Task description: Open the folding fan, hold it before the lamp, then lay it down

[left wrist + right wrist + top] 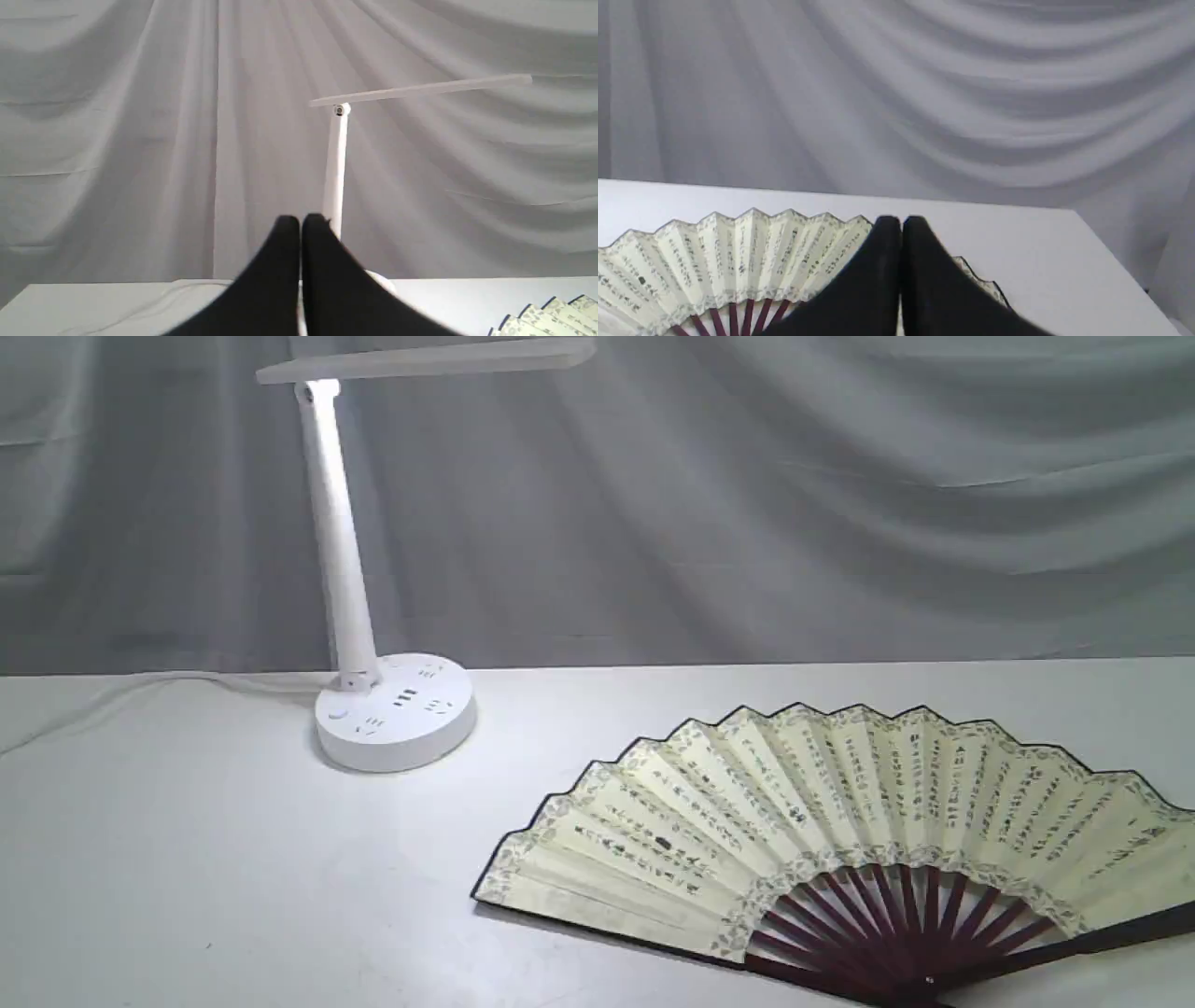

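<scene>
Folding fan (840,803) is laid open flat; left gripper (300,221) and right gripper (901,221) are clenched empty, so paper could be snagged if grazed.

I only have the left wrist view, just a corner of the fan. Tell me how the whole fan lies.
Observer: The folding fan lies fully spread and flat on the table, calligraphy side up.
Operator: Report the right pincer.
Observer: The right pincer is shut, with nothing between its jaws.
Operator: Now place the fan against the lamp.
Observer: The lamp stands apart from the fan, with bare table between its round base and the fan's nearest guard.
</scene>
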`<state>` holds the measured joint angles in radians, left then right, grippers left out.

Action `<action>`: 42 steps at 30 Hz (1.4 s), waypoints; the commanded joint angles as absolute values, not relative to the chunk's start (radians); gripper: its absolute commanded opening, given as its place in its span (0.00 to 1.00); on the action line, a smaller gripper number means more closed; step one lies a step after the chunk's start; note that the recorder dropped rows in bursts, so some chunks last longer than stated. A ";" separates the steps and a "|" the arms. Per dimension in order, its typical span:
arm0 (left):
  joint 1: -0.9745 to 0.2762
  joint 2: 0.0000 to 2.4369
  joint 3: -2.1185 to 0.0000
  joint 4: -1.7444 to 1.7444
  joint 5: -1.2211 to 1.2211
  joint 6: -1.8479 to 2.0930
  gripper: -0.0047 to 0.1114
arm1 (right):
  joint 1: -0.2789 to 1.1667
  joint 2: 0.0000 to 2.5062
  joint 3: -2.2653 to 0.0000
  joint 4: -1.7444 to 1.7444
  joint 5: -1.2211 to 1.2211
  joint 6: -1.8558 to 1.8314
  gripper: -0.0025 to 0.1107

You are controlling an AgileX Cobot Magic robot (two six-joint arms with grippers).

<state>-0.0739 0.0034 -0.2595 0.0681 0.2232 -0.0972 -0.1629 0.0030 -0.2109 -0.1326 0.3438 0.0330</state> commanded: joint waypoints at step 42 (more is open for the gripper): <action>-0.070 0.000 0.000 0.059 0.133 -0.105 0.04 | -0.162 0.000 0.000 -0.045 0.214 0.034 0.02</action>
<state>-0.0739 0.0034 -0.0047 0.0681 0.1442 -0.0977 -0.1629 0.0042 -0.0025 -0.0600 0.2266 0.0330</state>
